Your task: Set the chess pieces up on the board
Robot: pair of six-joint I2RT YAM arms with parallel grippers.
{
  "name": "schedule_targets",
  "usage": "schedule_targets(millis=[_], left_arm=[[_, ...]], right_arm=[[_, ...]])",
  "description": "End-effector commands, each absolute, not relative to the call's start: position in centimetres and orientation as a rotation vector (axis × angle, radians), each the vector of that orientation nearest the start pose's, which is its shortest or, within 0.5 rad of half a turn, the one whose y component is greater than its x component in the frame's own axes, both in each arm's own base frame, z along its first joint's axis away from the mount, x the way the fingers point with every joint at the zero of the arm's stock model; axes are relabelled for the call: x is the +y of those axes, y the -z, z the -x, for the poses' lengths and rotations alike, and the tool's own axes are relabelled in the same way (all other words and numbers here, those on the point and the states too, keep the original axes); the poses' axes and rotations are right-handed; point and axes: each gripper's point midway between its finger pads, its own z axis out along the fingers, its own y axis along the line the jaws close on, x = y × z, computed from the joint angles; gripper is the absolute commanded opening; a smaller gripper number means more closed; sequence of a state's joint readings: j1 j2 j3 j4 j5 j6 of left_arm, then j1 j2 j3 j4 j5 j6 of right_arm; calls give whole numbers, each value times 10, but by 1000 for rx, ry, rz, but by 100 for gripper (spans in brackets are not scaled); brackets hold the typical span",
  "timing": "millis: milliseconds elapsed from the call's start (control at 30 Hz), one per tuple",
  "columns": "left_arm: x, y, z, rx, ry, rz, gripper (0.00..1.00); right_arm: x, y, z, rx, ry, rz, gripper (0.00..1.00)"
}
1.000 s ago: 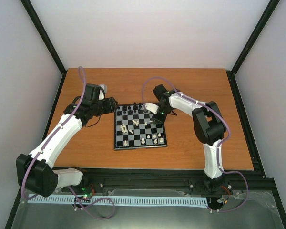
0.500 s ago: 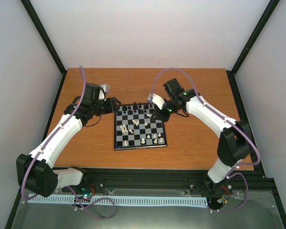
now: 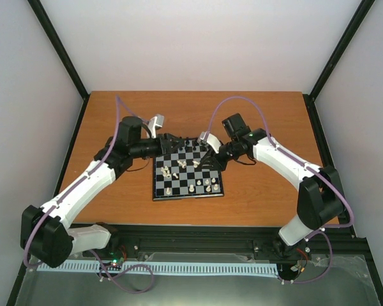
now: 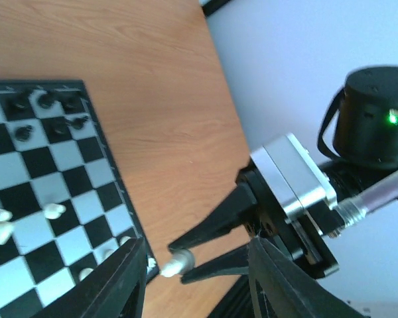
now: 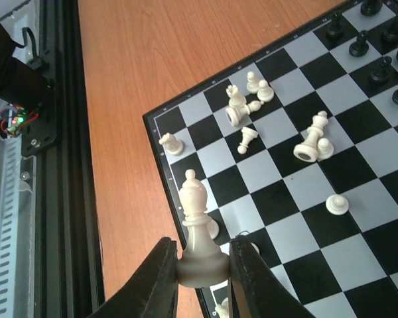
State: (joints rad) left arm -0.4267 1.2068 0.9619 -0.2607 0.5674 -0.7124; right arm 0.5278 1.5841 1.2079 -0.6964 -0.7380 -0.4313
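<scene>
The board (image 3: 155, 189) lies mid-table and also shows in the right wrist view (image 5: 378, 218) and the left wrist view (image 4: 53, 207). My right gripper (image 5: 202, 257) is shut on the base of a cream-white bishop (image 5: 198, 199), held tilted above the board's squares. It also shows in the top view (image 3: 207, 154) and the left wrist view (image 4: 176, 264). Several cream-white pieces (image 5: 244, 109) stand or lie toppled on the board. Black pieces (image 5: 383, 66) stand along one side. My left gripper (image 3: 172, 141) hovers at the board's far-left corner, its jaws wide apart and empty.
A black frame rail (image 5: 53, 132) with wiring runs along the table's near edge. White walls enclose the table on three sides. Bare wood (image 3: 268, 191) lies right of the board.
My left gripper has swung right, from beside the board to its far-left corner. My right arm has stretched out, its elbow moving right, while its gripper stays over the board's far-right part.
</scene>
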Motion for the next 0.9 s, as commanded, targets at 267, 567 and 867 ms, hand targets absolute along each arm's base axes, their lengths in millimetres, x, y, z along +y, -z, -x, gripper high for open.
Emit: schedule_targets(millis=[267,567,867], left_arm=[[-272,-231,-277,2293,1386,-44,46],[-294,-220,-268,2343,1436,-67,36],[-300,-216,-267,2362,1461,-51,29]], right_arm=[[290,-199,-253,1985,-1090,1372,13],[291,-204,-252,1972,-1105,1372,13],[291,-206,-252,1963,-1106,1370,13]])
